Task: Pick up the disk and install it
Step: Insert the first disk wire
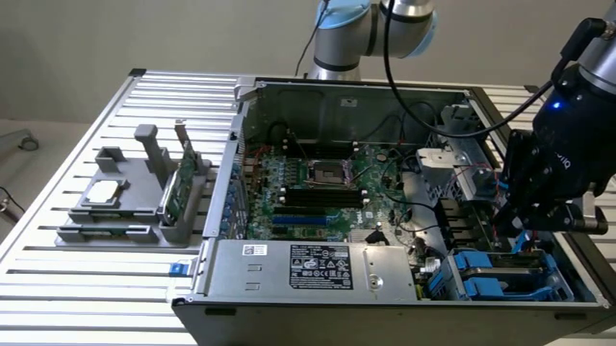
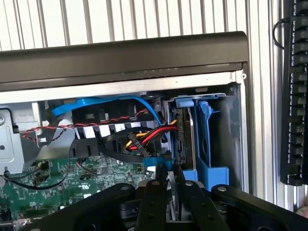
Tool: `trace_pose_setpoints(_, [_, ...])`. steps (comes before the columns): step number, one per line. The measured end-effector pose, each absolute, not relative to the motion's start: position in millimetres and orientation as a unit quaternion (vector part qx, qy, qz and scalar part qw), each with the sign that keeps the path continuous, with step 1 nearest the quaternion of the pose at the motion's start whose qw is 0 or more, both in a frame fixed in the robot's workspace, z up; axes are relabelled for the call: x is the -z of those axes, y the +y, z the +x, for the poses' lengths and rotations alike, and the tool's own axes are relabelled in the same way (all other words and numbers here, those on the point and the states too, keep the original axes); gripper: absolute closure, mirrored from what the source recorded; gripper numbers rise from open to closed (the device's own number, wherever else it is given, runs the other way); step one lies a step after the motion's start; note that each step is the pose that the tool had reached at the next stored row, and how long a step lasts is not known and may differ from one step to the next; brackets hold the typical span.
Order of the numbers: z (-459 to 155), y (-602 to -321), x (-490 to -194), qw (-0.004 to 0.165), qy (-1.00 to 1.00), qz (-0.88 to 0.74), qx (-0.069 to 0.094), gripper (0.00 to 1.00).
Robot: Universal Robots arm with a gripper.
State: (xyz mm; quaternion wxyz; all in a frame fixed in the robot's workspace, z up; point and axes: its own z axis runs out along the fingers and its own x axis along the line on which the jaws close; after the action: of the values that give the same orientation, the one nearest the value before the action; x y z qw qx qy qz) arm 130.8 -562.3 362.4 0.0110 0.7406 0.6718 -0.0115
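Observation:
My gripper point(image 1: 527, 225) hangs over the front corner of the open computer case on the exterior view's right. It is nearly shut at the cables' blue connector, beside the drive bay. In the wrist view the black fingers point(image 2: 153, 202) are beside the disk point(image 2: 179, 139), seen edge-on with its dark side and blue rail ends. The disk stands in the mouth of the blue plastic drive bay point(image 2: 208, 144), also seen as the drive bay point(image 1: 510, 277). How deep the disk sits in the bay is hidden.
Red, yellow and black cables point(image 2: 144, 137) and a blue cable point(image 2: 96, 103) crowd beside the bay. The motherboard point(image 1: 318, 187) and power supply point(image 1: 308, 267) fill the case. A grey fixture point(image 1: 125, 209) on the slatted table holds a small silver chip point(image 1: 104, 191) and a green card point(image 1: 178, 180).

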Motion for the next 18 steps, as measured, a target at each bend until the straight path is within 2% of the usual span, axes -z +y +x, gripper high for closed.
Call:
trace_pose_setpoints(8, [131, -564, -361, 0.005, 0.680, 0.733, 0.005, 0.84])
trace_pose_setpoints(18, [133, -582, -353, -0.018, 0.680, 0.733, -0.015, 0.84])
